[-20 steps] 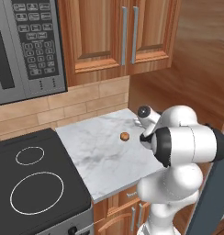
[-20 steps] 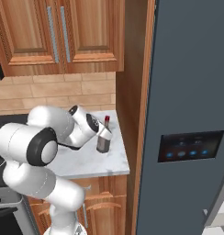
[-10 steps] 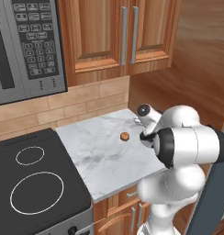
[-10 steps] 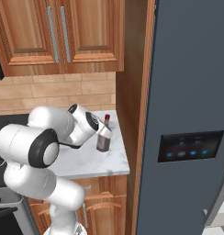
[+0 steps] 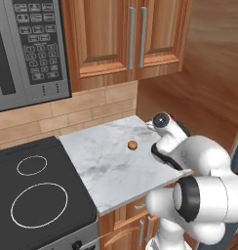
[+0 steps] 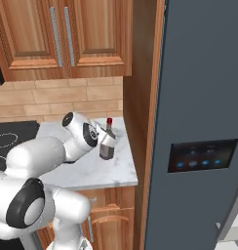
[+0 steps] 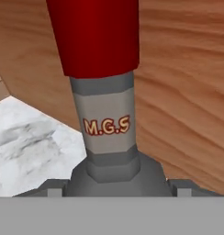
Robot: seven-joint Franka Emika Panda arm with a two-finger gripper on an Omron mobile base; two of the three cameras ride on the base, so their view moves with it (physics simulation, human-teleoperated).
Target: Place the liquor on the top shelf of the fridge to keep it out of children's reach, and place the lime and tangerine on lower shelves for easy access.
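1. The liquor (image 6: 108, 140) is held upright in the gripper over the right part of the marble surface (image 5: 109, 165), just beside the wooden side panel (image 6: 139, 122) that separates it from the fridge (image 6: 199, 97).
2. The gripper (image 6: 105, 145) sits at the bottle's body, below the red cap (image 6: 109, 121); the right base view shows the hand pressed against the bottle from the left.
3. In the hand view the bottle's neck (image 7: 107, 124), marked "M.G.S", rises directly ahead of the jaws, with its shoulder (image 7: 114, 176) between the two finger tips.
4. Jaw state: the jaws appear closed around the liquor, set part-way in and bracketing the bottle's shoulder. Contact of the pads themselves is hidden by the bottle.
5. The bottle's base cannot be seen clearly, so whether it rests on the surface cannot be told.
6. The tangerine (image 5: 132, 145) lies on the surface to the left of the liquor, apart from it and from the arm.
7. The fridge door is open; its black panel (image 6: 201, 155) shows blue lights.
8. A stovetop (image 5: 35, 195) adjoins the surface on the side away from the liquor, with a microwave (image 5: 28, 49) above it.
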